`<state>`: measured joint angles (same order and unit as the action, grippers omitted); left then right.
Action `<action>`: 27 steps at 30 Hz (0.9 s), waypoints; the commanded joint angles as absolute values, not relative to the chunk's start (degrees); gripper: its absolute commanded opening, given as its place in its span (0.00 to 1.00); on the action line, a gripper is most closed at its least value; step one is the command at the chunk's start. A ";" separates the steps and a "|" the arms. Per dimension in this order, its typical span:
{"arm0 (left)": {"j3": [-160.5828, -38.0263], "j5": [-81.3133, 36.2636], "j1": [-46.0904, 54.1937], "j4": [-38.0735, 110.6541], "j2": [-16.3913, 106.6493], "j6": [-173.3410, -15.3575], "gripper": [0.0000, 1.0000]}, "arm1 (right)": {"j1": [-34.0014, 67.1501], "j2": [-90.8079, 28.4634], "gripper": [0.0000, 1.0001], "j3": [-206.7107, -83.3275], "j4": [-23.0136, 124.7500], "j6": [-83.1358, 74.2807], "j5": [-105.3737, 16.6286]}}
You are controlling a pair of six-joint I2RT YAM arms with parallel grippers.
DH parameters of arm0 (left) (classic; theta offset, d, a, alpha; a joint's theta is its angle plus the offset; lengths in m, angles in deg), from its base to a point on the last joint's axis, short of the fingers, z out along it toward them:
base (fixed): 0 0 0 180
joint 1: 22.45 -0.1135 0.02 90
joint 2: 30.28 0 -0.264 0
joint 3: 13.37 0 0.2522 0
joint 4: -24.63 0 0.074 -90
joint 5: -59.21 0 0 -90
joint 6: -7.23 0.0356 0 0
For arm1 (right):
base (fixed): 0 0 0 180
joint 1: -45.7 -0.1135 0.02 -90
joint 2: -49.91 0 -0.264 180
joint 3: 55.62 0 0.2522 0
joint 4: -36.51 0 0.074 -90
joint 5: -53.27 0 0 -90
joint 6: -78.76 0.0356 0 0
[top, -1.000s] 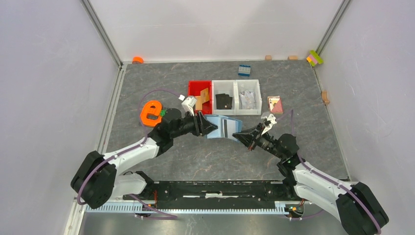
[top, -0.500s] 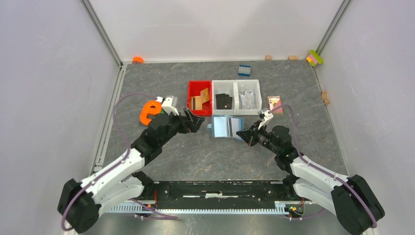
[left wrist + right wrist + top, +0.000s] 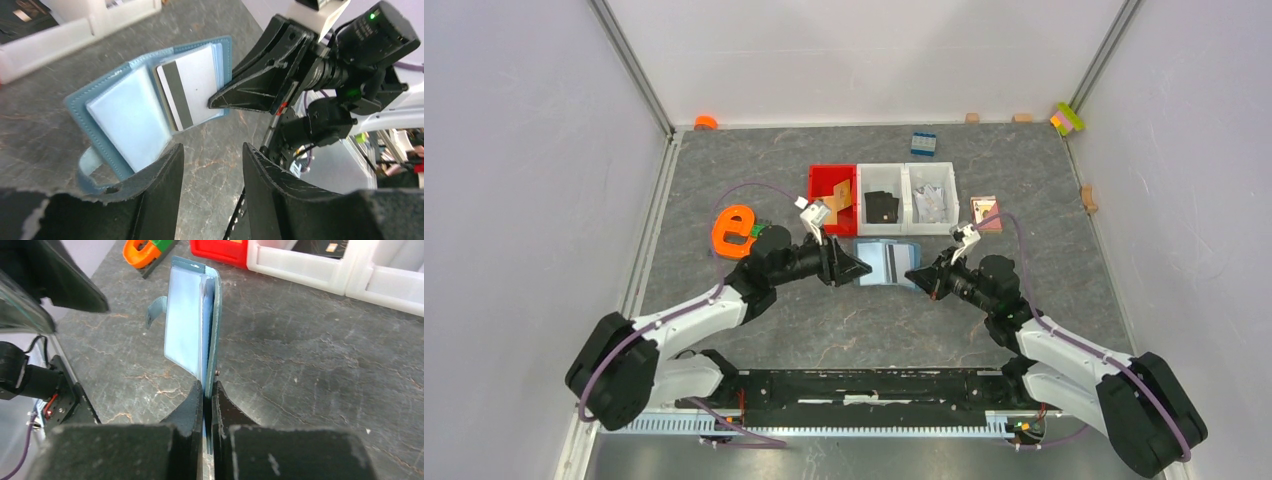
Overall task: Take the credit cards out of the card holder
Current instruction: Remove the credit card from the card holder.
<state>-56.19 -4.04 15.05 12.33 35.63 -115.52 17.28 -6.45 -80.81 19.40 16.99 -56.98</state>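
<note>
Plainly, one wallet, one card showing, two grippers at it.
The single card holder [image 3: 886,262] is spread open at mid-table, with three bins [image 3: 881,168] at its 12 o'clock. The right gripper [image 3: 207,399] is pinched tight on the holder's 3 o'clock edge. The left gripper [image 3: 212,149] stands just off the 9 o'clock edge, jaws parted, gripping nothing. One silvery-grey credit card [image 3: 192,90] with one dark stripe sits in the right-hand pocket. Tan cards stand in the red bin [image 3: 822,180], black cards [image 3: 881,207] in the middle one.

Bright, even light with soft shadows; wrist views blur up close.
</note>
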 commanded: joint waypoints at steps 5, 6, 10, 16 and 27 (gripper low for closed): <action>-61.71 1.88 15.43 10.08 44.64 -116.94 0.52 | 17.67 -6.63 0.00 -82.34 10.89 21.56 -63.43; -62.75 1.35 15.44 11.59 46.56 -117.11 0.51 | 17.66 -7.28 0.00 -82.46 10.77 22.11 -63.89; -66.91 0.07 15.43 18.04 53.97 -117.82 0.51 | 17.98 -12.61 0.00 -85.16 14.25 23.21 -65.16; -69.82 0.08 15.44 19.95 62.00 -119.50 0.51 | 18.93 -21.05 0.00 -85.90 10.08 27.13 -71.42; -73.03 2.35 15.14 19.87 72.71 -124.10 0.52 | 20.68 -28.96 0.03 -85.59 8.01 29.07 -71.59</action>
